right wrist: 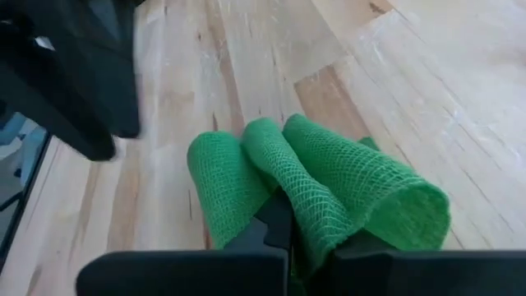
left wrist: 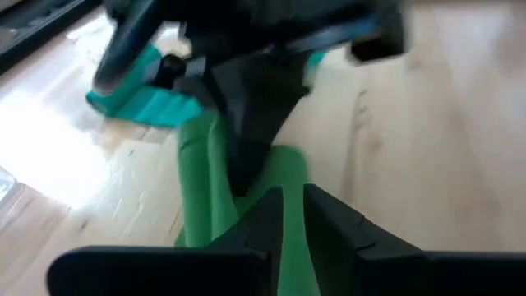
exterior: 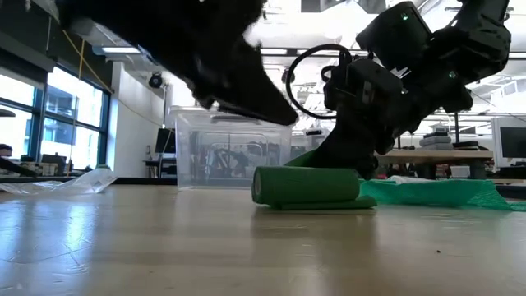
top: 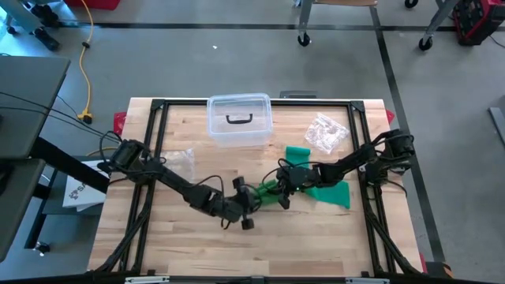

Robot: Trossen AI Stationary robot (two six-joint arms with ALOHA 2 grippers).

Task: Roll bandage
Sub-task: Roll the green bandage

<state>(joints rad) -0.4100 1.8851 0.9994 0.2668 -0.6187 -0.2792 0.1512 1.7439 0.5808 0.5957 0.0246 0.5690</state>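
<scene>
Bandage [exterior: 306,186] partly rolled: a green roll is seen lying on the desk [top: 316,237] near the middle, with a short loose unrolled tail [top: 327,192] under it.

Right gripper [right wrist: 308,234] is clamped shut on a bunched fold of the bandage mesh, beside the roll. Left gripper [left wrist: 293,215] is nearly closed, fingers just apart, over the rolled end; whether the roll is actually pinched cannot be told.

Left to do: the tail still has to be wound up. Plastic box [top: 238,120] and wrapper [top: 327,132] lie untouched behind.
</scene>
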